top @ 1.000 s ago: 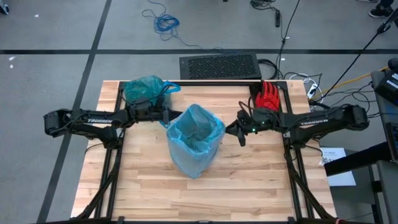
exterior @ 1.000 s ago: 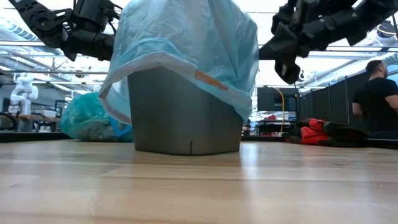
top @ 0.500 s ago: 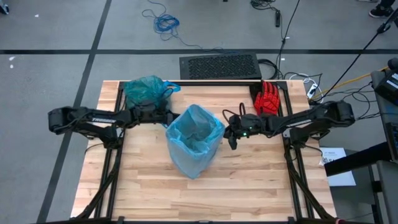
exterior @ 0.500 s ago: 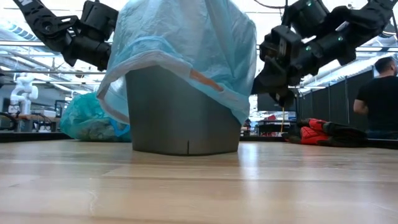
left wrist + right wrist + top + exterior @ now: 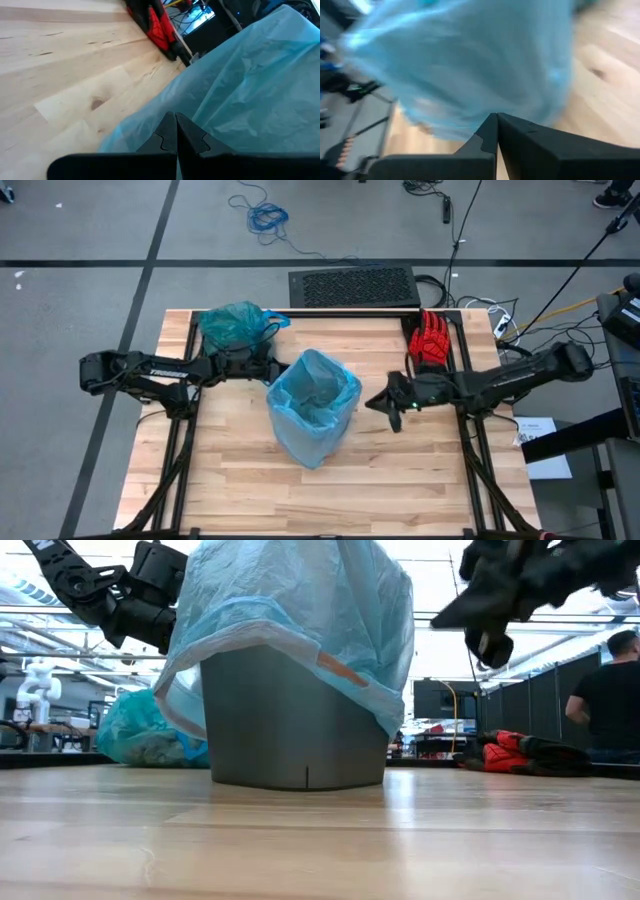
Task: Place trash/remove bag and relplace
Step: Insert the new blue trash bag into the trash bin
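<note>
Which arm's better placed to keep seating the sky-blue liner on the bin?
Left, probably. The left gripper, shut, sits right at the sky-blue liner rim on the bin. The right gripper, also shut, hangs clear of it.

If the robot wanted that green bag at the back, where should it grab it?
Probably by the blue loops sticking out of the green bag on the side nearest the bin, coming down from above: they are thin and stand clear, while the body is a wide, soft lump.
</note>
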`<action>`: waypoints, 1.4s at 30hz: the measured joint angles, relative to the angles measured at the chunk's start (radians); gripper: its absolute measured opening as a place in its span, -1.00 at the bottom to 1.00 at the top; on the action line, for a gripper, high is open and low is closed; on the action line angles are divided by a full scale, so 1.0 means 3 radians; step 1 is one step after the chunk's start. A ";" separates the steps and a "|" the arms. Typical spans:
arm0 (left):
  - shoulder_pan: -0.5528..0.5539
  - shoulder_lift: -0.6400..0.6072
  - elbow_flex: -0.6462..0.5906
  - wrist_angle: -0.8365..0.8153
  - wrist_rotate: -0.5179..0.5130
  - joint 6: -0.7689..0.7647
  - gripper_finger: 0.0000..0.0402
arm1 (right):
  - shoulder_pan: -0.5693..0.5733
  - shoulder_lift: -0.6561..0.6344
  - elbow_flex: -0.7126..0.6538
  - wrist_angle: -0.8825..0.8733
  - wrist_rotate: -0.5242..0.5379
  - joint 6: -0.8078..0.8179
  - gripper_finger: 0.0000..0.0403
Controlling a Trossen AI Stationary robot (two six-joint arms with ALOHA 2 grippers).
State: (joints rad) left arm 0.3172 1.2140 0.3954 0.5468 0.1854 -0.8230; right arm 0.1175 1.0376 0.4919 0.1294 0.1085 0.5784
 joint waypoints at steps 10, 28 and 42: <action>0.0000 -0.0001 0.0000 -0.0020 0.0055 -0.0004 -1.00 | 0.0248 -0.0101 0.0088 0.0180 0.0374 0.0168 -0.76; 0.0000 -0.0003 0.0000 -0.0020 0.0064 -0.0006 -1.00 | 0.0085 0.0223 0.0089 0.0308 0.0603 0.0039 -0.96; 0.0000 -0.0003 0.0000 -0.0035 0.0064 0.0000 -1.00 | -0.0045 0.0714 0.0089 0.0685 0.0487 -0.0068 -1.00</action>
State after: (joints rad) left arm 0.3172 1.2133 0.3954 0.5362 0.2047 -0.8230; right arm 0.1041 1.2518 0.5186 0.3347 0.2545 0.5581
